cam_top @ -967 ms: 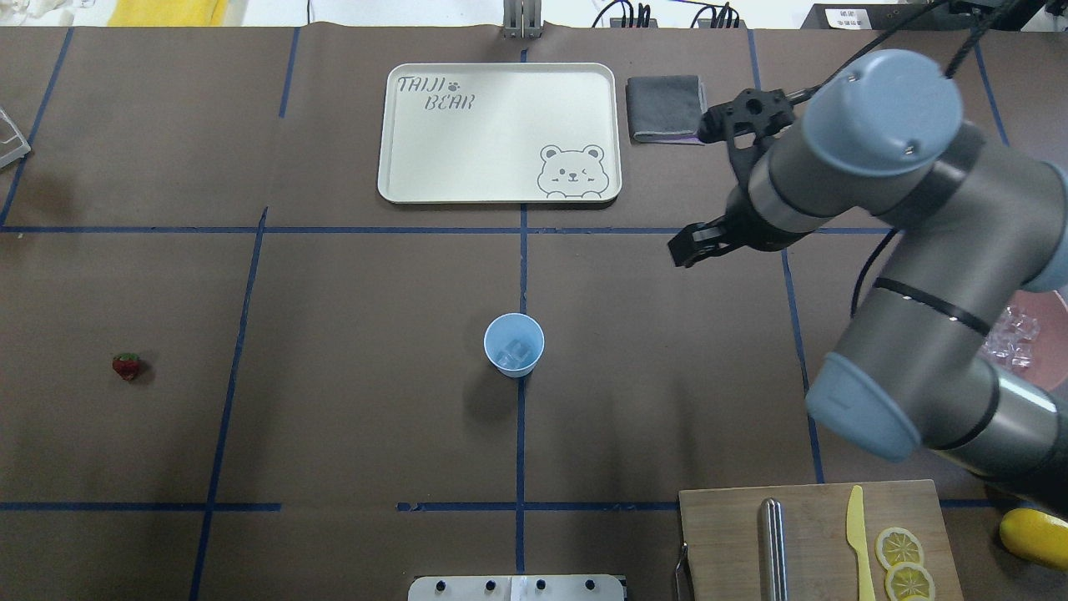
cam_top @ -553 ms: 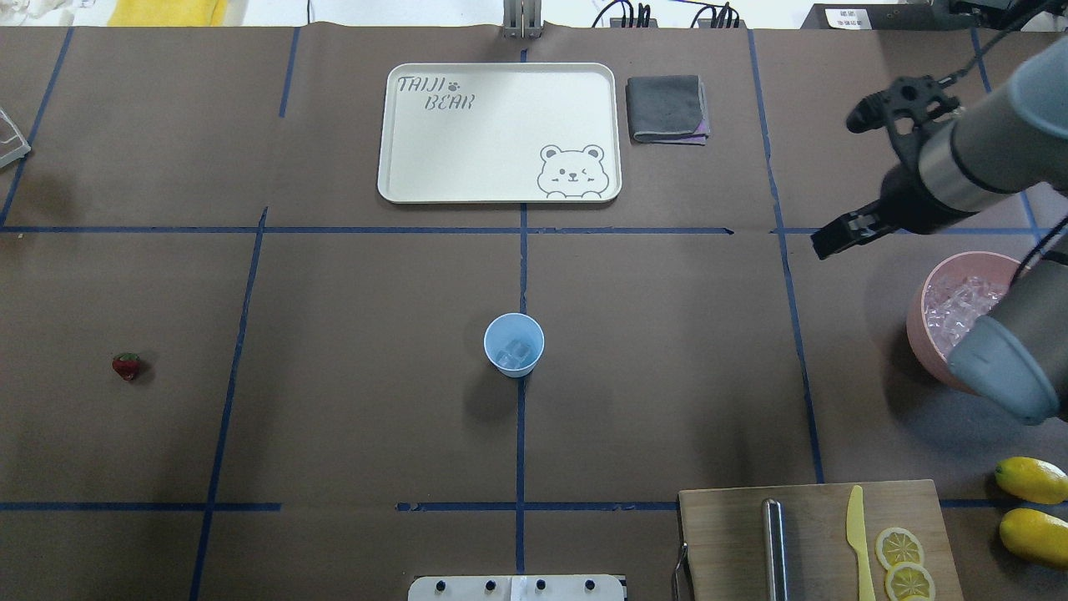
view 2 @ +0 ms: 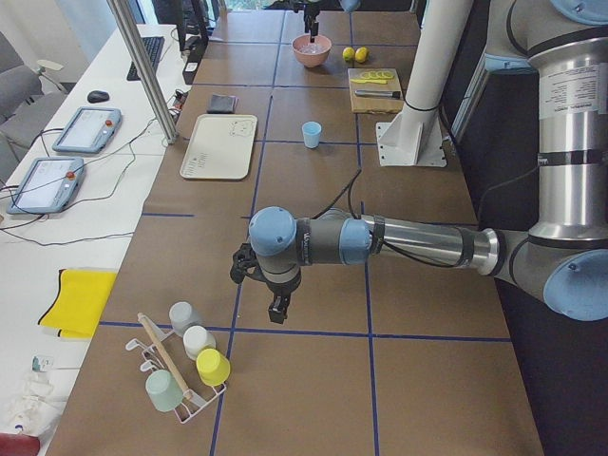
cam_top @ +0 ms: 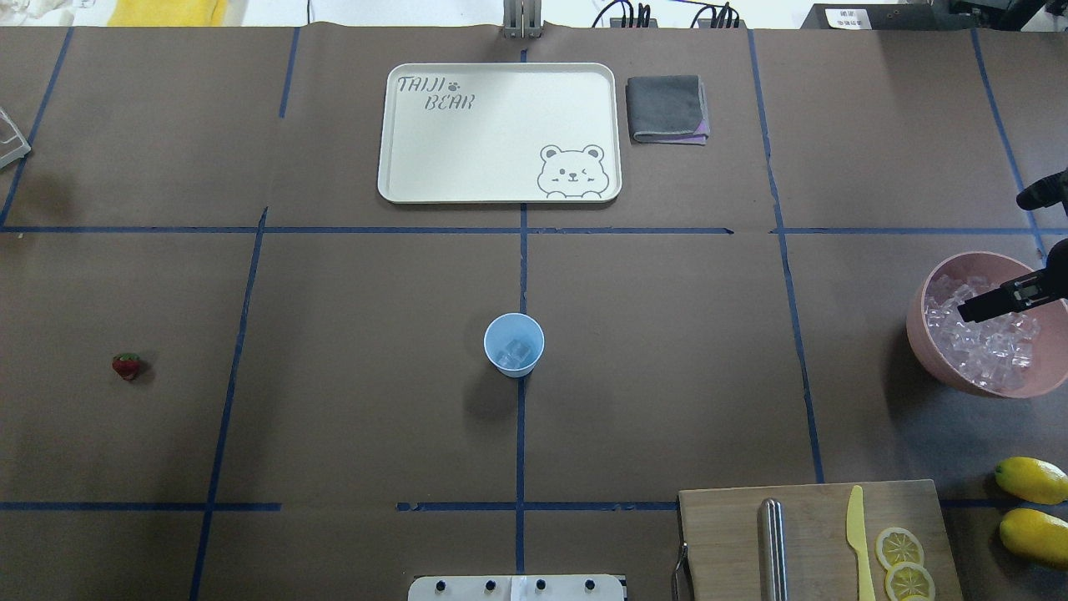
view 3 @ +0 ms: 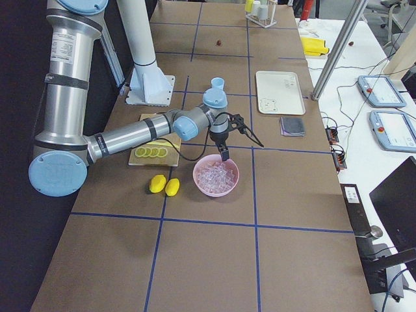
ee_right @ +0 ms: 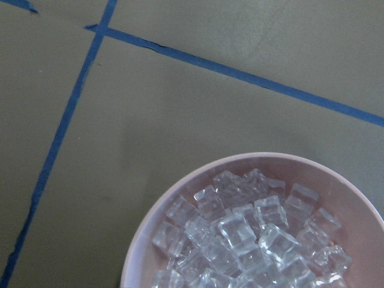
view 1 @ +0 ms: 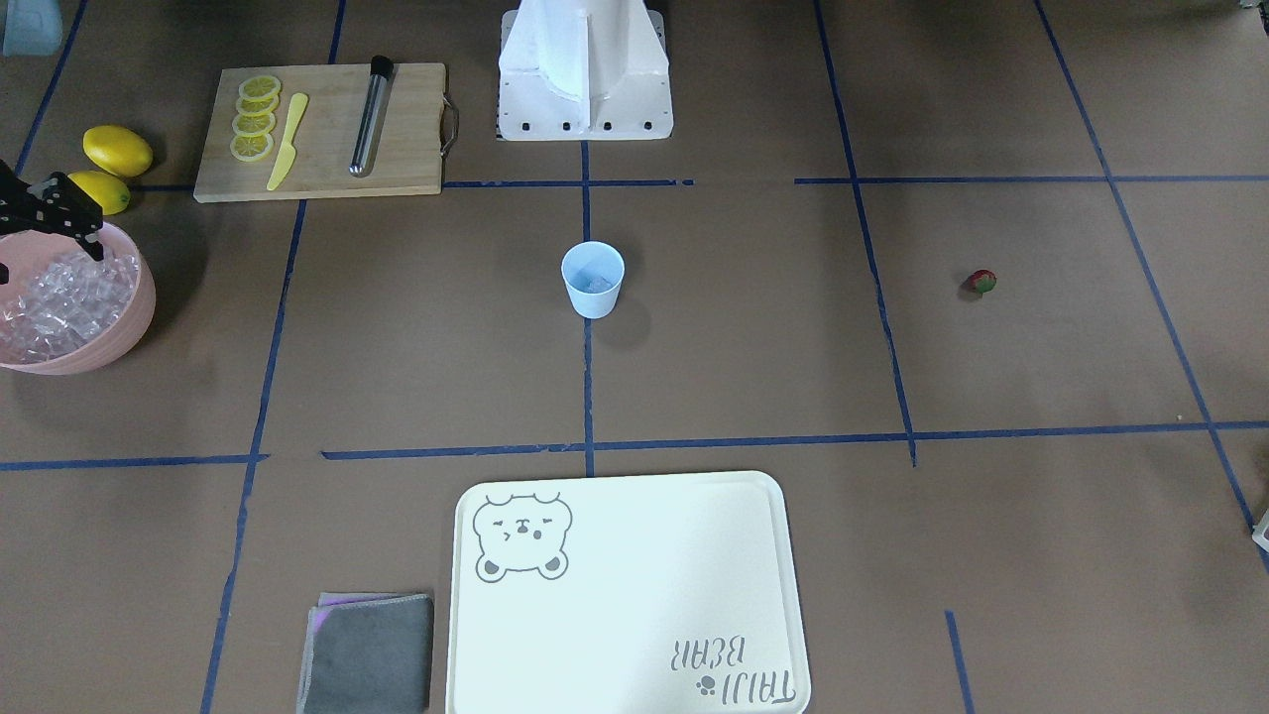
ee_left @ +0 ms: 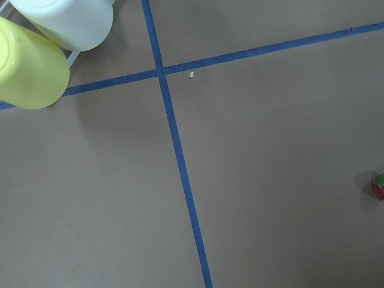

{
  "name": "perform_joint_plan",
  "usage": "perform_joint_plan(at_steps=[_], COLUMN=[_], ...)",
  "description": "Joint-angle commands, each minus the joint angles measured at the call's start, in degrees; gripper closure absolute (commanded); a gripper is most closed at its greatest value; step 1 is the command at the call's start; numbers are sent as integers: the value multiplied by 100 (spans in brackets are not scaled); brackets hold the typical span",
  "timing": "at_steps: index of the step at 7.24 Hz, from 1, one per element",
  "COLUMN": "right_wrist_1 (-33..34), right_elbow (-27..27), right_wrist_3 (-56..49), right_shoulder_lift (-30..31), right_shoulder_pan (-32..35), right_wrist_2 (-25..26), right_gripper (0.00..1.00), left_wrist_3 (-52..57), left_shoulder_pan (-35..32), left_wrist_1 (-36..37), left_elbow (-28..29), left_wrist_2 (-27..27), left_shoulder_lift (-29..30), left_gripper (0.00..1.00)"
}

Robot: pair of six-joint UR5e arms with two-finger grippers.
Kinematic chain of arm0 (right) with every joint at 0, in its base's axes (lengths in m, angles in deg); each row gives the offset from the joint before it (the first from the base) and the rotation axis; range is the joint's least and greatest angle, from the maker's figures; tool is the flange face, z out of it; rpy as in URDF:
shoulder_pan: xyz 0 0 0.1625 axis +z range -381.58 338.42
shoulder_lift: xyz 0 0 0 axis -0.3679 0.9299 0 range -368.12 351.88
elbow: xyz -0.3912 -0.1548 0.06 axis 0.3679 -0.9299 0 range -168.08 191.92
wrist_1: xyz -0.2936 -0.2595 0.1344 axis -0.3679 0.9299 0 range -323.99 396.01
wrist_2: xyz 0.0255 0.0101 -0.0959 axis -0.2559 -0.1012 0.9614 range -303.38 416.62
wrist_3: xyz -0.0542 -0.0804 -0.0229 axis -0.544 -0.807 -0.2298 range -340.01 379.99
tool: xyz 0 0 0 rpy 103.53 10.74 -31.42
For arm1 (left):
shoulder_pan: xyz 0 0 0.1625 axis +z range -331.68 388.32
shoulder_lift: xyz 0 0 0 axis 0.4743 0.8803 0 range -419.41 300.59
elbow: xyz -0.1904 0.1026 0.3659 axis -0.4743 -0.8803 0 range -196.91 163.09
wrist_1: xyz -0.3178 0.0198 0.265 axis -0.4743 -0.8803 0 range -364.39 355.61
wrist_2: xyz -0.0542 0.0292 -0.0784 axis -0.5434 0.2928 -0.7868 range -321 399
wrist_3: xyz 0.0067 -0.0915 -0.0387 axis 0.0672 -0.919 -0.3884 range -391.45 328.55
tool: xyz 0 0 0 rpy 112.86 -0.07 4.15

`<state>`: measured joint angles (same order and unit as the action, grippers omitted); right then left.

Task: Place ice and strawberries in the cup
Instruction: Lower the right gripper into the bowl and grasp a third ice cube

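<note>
**Hovering over the ice bowl, strawberry untouched**

Overhead, your right claw [cam_top: 990,259] hangs above the pink bowl [cam_top: 922,342]. Its fingers are spread wide with nothing between them, a stance that suits dropping onto the ice [cam_top: 984,351] piled there. The cup [cam_top: 514,344] stands upright in the middle of the tabletop [cam_top: 334,417], well apart from the bowl, with a few clear cubes inside. The strawberry [cam_top: 127,366] lies alone far to the left.

Front-facing, that claw sits over the bowl's rim, above the cubes rather than in them.

From the left end, the left claw [view 2: 275,306] hovers over bare tabletop near a drying rack [view 2: 180,375]. You cannot tell whether it is spread or pressed together.

From the right end, the spread fingers point down toward the bowl.

The left wrist camera catches the strawberry at its right edge, so that arm looks placed to reach it.

The right wrist camera looks straight down on the bowl's ice, likely lined up for a pick.
</note>
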<state>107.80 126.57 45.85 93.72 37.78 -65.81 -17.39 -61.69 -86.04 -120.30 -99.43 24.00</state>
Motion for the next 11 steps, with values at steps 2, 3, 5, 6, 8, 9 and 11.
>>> perform_joint_plan(at_steps=[2,3,5,6,8,9,11], right_wrist_1=[-61,-61,-69,-69,-69,-69,-78], right_elbow=[-240,-267,-408,-434,-522,-523,-637], right_wrist_3=[482,482,482,482,491,491,482], right_shoulder_lift=[91,125,99,116,108,116,99], right_shoulder_pan=[-4,-4,-4,-4,-12,-12,-21], right_wrist_2=[8,8,26,26,26,26,9], right_gripper=[5,11,12,14,17,18,23], left_wrist_3=[0,0,0,0,0,0,0], left_shoulder_pan=[0,0,0,0,0,9,35], left_wrist_1=[0,0,0,0,0,0,0], left_elbow=[3,3,-6,-6,-6,-15,-15], left_wrist_2=[0,0,0,0,0,0,0], left_shoulder_lift=[0,0,0,0,0,0,0], left_gripper=[0,0,0,0,0,0,0])
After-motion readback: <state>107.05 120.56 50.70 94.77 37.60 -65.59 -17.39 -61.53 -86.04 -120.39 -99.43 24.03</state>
